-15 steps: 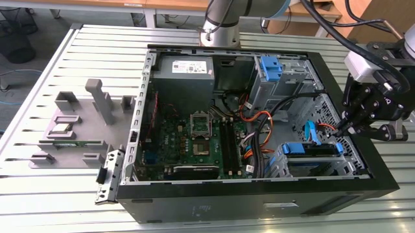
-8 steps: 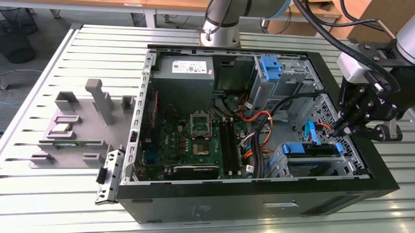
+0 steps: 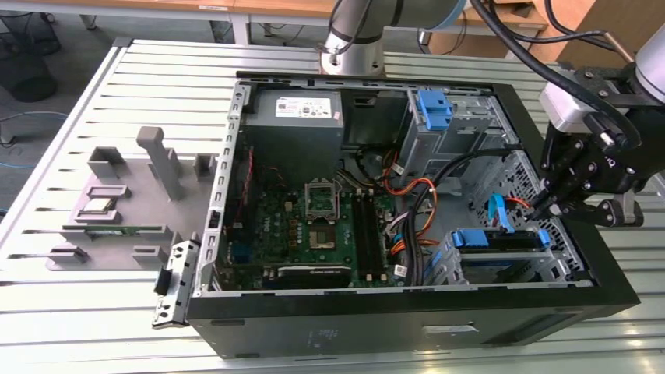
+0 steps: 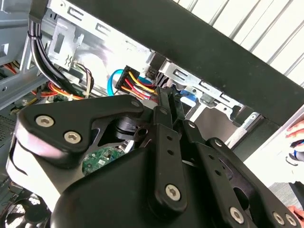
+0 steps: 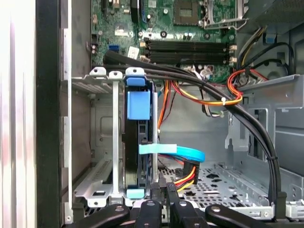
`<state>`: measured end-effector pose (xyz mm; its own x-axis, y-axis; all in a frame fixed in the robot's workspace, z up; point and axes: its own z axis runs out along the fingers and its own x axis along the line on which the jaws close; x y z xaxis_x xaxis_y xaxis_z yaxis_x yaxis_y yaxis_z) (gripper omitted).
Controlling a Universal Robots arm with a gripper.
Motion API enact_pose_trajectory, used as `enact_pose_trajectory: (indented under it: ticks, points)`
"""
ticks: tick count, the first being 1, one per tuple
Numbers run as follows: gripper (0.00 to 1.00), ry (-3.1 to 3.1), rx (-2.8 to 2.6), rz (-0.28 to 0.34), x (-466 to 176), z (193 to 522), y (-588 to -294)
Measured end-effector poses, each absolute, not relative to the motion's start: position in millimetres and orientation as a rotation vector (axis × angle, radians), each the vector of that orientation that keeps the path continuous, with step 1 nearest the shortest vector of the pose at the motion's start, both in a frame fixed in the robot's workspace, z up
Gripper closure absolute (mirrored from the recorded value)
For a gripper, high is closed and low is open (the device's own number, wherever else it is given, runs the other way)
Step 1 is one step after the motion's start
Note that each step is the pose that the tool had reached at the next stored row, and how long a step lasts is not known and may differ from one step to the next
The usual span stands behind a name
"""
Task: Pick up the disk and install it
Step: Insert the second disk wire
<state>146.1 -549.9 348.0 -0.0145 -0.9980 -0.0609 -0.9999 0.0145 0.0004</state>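
Open black computer case (image 3: 416, 327) lies on slatted metal surface (image 3: 156, 70). Blue-bracketed black disk (image 3: 499, 241) sits in drive cage at exterior view's right; grey fixture block (image 3: 124, 202) lies left of case.

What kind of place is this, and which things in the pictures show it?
Probably a robotics lab or test workshop for computer assembly. An open computer case lies on a slatted metal table, the robot arm's gripper works inside the case, and grey part fixtures stand beside it.

In the first wrist view the disk (image 5: 139, 142) stands edge-on inside the metal drive cage (image 5: 102, 142), its label hidden; the gripper (image 5: 164, 192) is cut off below it.
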Motion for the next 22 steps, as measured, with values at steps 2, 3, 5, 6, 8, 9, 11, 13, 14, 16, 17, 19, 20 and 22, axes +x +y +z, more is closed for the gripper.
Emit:
enact_pose_trajectory:
  ticks: [2,3,5,6,8,9,11,13,14,16,17,19,20,22]
  points:
    - [0.83,2.221,-2.187,0.099,146.3,347.7,-549.9]
    - [0.83,2.226,-2.191,0.109,146.3,347.6,-549.8]
    - [0.83,2.232,-2.196,0.121,146.3,347.6,-549.8]
    - [0.83,2.232,-2.197,0.122,146.3,347.6,-549.8]
    - [0.83,2.232,-2.197,0.123,146.3,347.6,-549.9]
    - [0.83,2.232,-2.197,0.123,146.3,347.6,-549.9]
    - [0.83,2.233,-2.197,0.124,146.3,347.6,-549.9]
    - [0.83,2.233,-2.197,0.124,146.3,347.6,-549.9]
    - [0.83,2.233,-2.197,0.124,146.3,347.6,-549.8]
    - [0.82,2.233,-2.198,0.125,146.3,347.6,-549.9]
    - [0.76,2.233,-2.198,0.125,146.3,347.6,-549.9]
    - [0.76,2.233,-2.198,0.125,146.4,347.6,-549.9]
    - [0.76,2.233,-2.198,0.125,146.4,347.6,-549.9]
    - [0.76,2.233,-2.198,0.125,146.4,347.6,-549.8]
